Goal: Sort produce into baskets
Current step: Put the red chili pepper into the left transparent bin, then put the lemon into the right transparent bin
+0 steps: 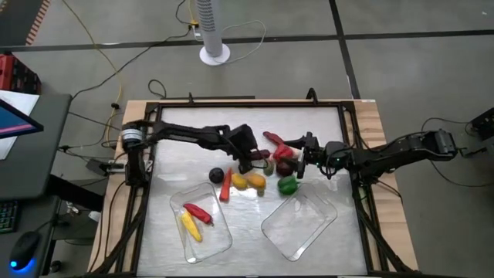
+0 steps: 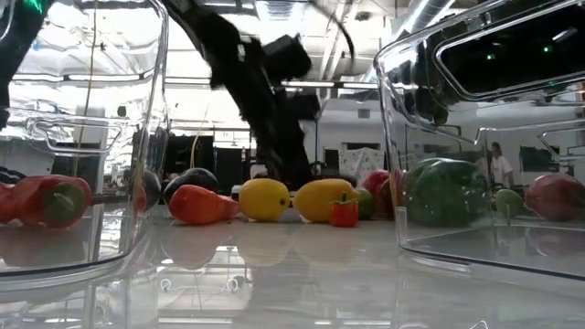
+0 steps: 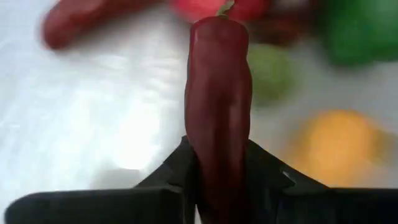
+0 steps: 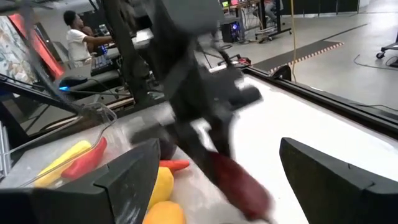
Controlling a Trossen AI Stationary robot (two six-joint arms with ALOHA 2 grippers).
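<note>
Left wrist view shows the left gripper pinching a glossy, tapered dark red chilli above the produce pile at mid-table. The chilli is already lifted; next it must be carried to the near-left clear tray, which holds a red chilli and yellow corn. The right gripper hovers beside the pile, fingers spread, the near-right tray bare.
</note>
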